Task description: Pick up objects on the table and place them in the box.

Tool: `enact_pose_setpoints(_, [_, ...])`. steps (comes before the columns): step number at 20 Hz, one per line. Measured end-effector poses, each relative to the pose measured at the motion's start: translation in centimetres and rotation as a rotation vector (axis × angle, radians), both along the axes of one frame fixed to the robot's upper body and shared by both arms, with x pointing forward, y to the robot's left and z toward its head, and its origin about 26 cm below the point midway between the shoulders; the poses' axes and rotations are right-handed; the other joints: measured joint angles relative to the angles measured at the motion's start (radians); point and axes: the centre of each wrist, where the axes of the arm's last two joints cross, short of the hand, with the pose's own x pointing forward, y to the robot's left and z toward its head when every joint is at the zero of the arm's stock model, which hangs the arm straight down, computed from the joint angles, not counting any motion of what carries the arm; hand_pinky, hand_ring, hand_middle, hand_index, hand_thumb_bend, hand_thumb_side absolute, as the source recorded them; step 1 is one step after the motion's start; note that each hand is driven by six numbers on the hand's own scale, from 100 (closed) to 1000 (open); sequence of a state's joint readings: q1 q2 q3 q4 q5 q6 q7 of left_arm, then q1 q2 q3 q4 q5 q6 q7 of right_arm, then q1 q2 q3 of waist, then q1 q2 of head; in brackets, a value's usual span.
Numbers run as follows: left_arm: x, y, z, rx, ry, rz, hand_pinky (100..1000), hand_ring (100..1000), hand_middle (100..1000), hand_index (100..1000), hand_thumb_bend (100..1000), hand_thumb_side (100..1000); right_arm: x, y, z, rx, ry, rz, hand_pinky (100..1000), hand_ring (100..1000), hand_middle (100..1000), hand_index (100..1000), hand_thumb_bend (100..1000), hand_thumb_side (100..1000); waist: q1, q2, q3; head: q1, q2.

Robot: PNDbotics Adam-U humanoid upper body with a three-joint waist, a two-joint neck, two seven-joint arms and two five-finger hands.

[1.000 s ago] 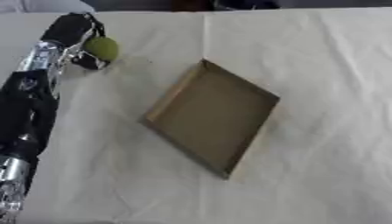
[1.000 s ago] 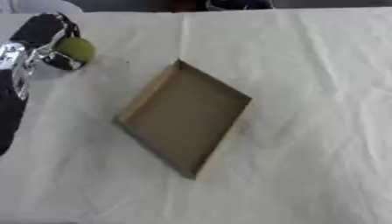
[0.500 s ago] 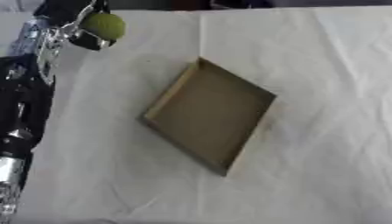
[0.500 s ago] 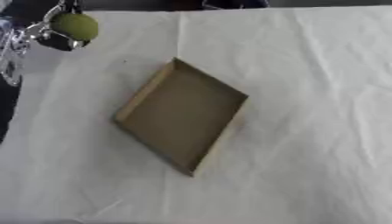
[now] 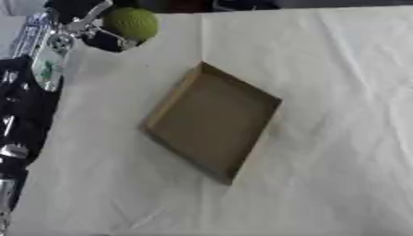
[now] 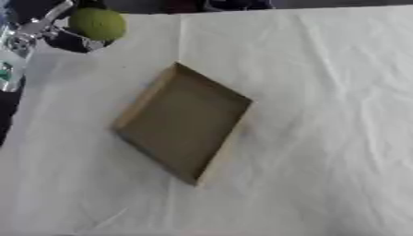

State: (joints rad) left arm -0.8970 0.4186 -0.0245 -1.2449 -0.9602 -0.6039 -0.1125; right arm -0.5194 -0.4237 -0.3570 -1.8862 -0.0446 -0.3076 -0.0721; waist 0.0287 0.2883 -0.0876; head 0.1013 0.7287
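Note:
A yellow-green ball (image 5: 131,24) is held off the table at the upper left, with my left hand (image 5: 90,32) shut on it. The left arm runs down the left edge of the view. A shallow brown cardboard box (image 5: 213,121) lies open on the white cloth in the middle, turned like a diamond, with nothing inside. The ball is up and to the left of the box's top corner. My right hand shows in neither view.
A white cloth (image 5: 339,92) covers the whole table, with creases on the right side. Dark shapes lie beyond the table's far edge (image 6: 234,4) at the top.
My left hand has lifted the ball up and toward the far edge, a little to the right. The picture has also shifted, so the box sits slightly differently in the frame.

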Motion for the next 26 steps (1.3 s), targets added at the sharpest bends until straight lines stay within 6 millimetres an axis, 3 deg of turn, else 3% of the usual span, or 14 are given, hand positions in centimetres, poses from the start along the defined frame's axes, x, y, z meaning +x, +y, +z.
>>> enact_pose_setpoints(10, [0.4,-4.4,-3.5,-0.038,0.113,-0.126,151,306,347,518,250,100,-0.2,-0.1,0.2,0.008,-0.013,-0.024,761,659,668,778,100,273,0.000,-0.005,0.003,-0.005,0.002])
enact_pose_setpoints(17, [0.3,-7.3,-5.4,-0.039,0.144,-0.159,161,314,355,528,265,100,-0.3,-0.4,0.6,0.005,-0.029,-0.049,761,659,667,778,100,270,0.000,-0.005,0.002,-0.010,0.009])
enact_pose_setpoints(26, [-0.3,-9.9,-7.5,-0.058,0.147,-0.143,164,312,355,532,207,100,-0.3,-0.9,0.7,0.001,-0.035,-0.069,762,659,667,778,100,272,-0.002,-0.005,-0.001,-0.023,0.009])
